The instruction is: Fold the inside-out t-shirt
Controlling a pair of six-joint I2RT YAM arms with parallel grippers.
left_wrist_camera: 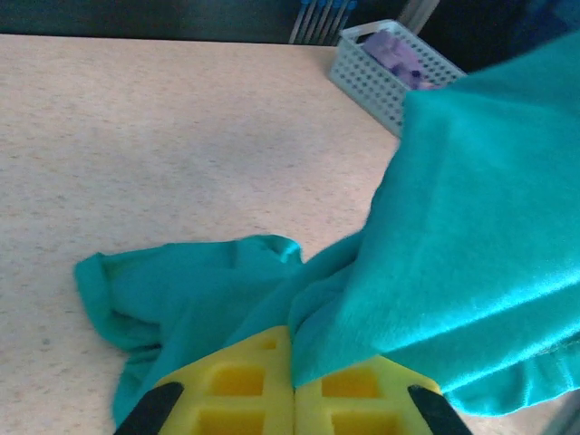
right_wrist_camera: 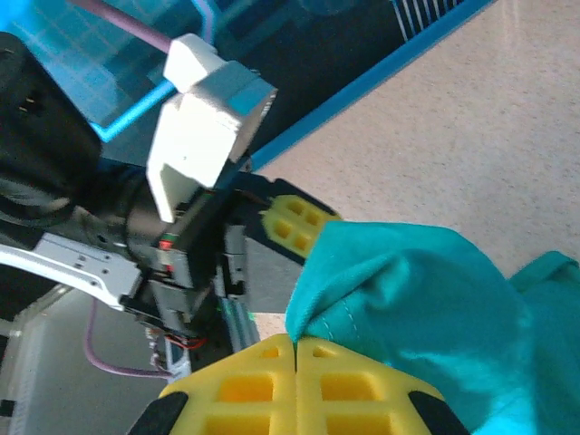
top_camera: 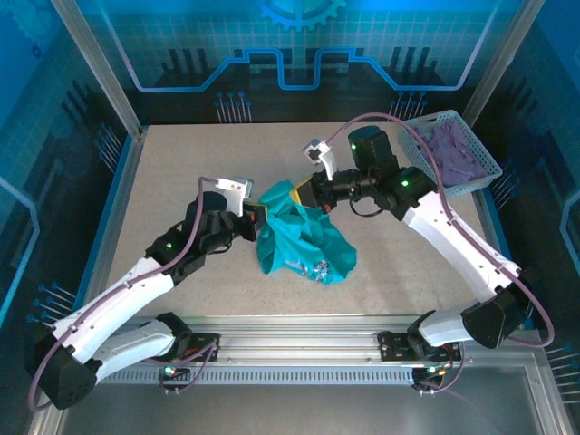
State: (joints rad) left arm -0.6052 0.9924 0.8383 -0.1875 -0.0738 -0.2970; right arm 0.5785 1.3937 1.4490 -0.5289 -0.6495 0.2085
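The crumpled teal-green fabric t-shirt lies partly heaped mid-way across the speckled beige table, its raised edges pinched in the closed yellow fingers of the left gripper and right gripper, with a pale plastic basket of purple cloth far right.
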